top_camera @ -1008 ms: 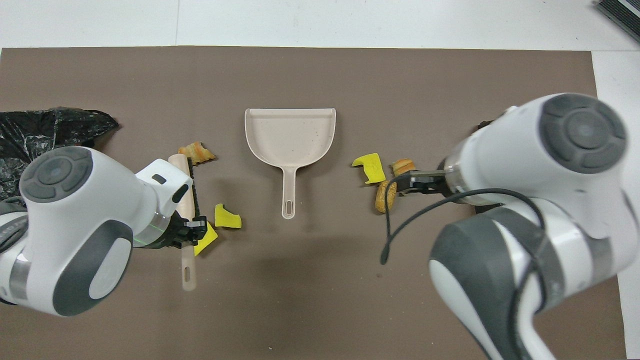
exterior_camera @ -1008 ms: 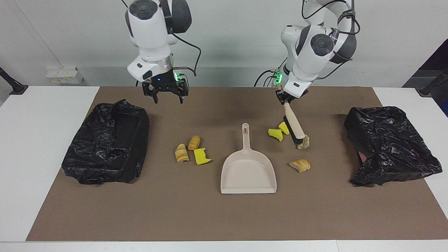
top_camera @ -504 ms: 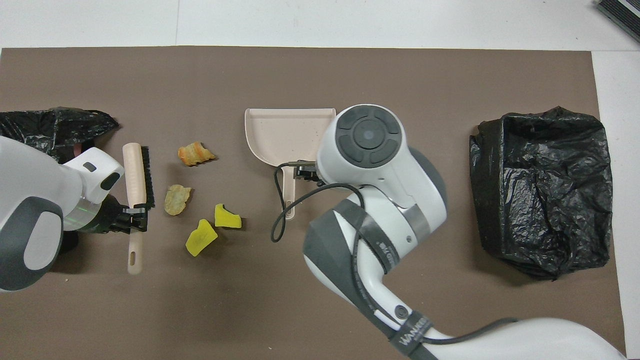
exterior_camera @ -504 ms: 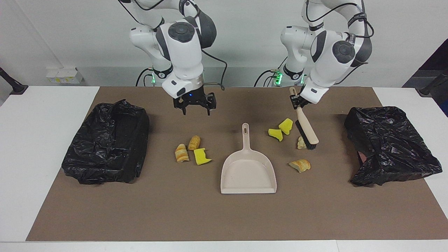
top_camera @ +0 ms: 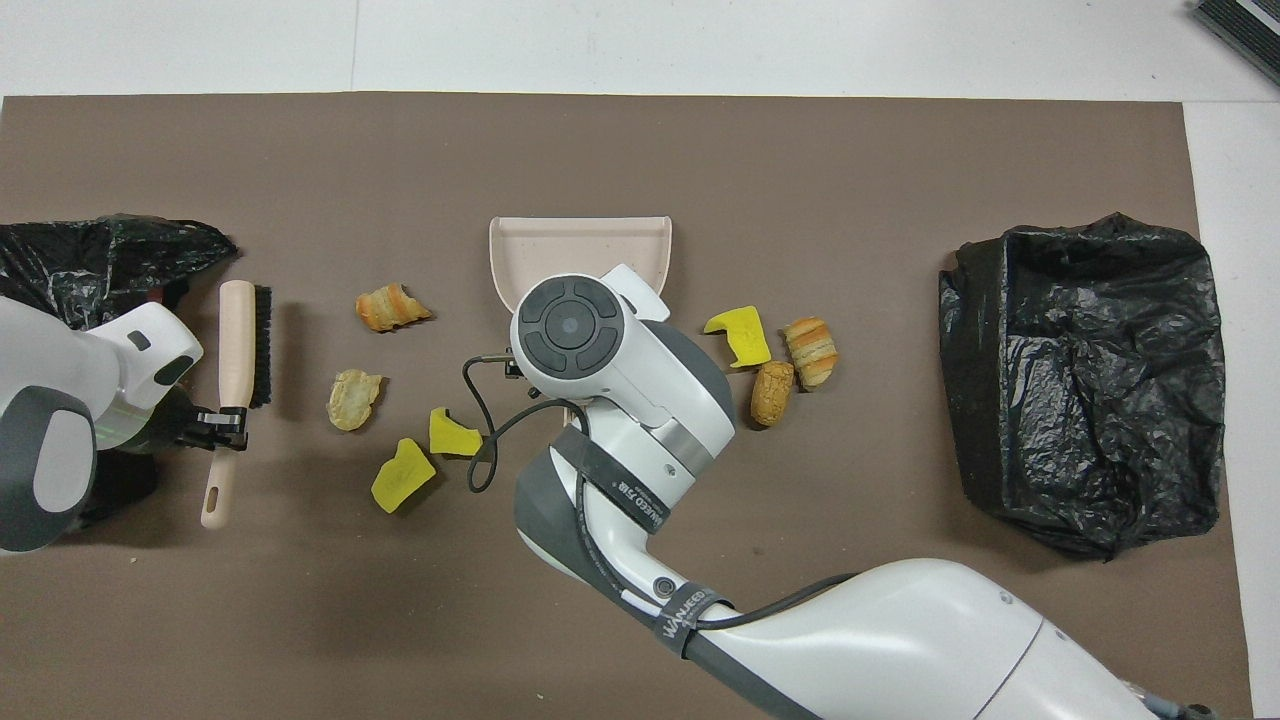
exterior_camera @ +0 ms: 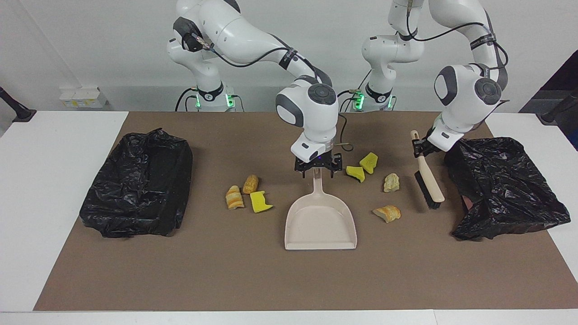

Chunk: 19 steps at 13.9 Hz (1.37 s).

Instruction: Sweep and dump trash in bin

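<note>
Facing view shows my right gripper (exterior_camera: 317, 168) directly over the upper end of the dustpan (exterior_camera: 320, 223) handle, fingers apart on either side of it; the handle's long axis runs toward the robots, the mouth away, so I judge a straight descent would take it. My left gripper (exterior_camera: 419, 146) is clamped on the brush (exterior_camera: 428, 182), over the tabletop (exterior_camera: 289, 280) beside the black bin (exterior_camera: 502, 187). The trash (exterior_camera: 386, 213) lies loose on both sides of the dustpan, none in it.
</note>
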Motion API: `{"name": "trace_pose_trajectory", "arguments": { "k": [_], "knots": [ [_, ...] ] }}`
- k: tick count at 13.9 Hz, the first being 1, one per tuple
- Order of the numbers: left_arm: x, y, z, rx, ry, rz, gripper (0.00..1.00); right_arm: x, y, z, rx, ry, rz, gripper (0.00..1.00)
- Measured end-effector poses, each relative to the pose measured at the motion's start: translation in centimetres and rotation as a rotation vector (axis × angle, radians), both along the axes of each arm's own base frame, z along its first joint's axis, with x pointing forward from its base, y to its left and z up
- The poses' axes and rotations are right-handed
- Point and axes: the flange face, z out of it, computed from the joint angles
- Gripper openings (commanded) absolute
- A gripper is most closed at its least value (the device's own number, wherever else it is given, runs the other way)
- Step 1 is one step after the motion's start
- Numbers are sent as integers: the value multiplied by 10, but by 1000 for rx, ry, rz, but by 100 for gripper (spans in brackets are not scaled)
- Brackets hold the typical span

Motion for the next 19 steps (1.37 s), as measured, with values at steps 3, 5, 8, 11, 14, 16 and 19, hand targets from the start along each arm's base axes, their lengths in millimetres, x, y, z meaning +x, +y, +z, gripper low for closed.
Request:
{"name": "trace_pose_trajectory", "arguments": {
  "k": [3, 5, 8, 11, 14, 16, 19],
  "knots": [
    [30, -12, -20, 4, 0, -95, 0, -5, 3, -5, -4, 10, 9, 75],
    [46, -39, -26, 3, -5, -161, 0, -5, 3, -5, -4, 11, 10, 29],
    [46, -91, -25, 21, -3, -301, 0, -7, 3, -11, -8, 17, 16, 0],
    [35, -113, -26, 27, 58, -448, 0, -8, 2, -16, -15, 25, 18, 0],
    [20, -128, -21, 34, 131, -539, 0, -6, -4, -6, -5, 47, 14, 0],
    [8, -145, -18, 35, 167, -580, 0, -4, -21, 26, -10, 52, 112, 0],
    [-5, -165, -18, 39, 185, -621, 0, -9, -76, 85, -98, 100, 331, 0]
  ]
}}
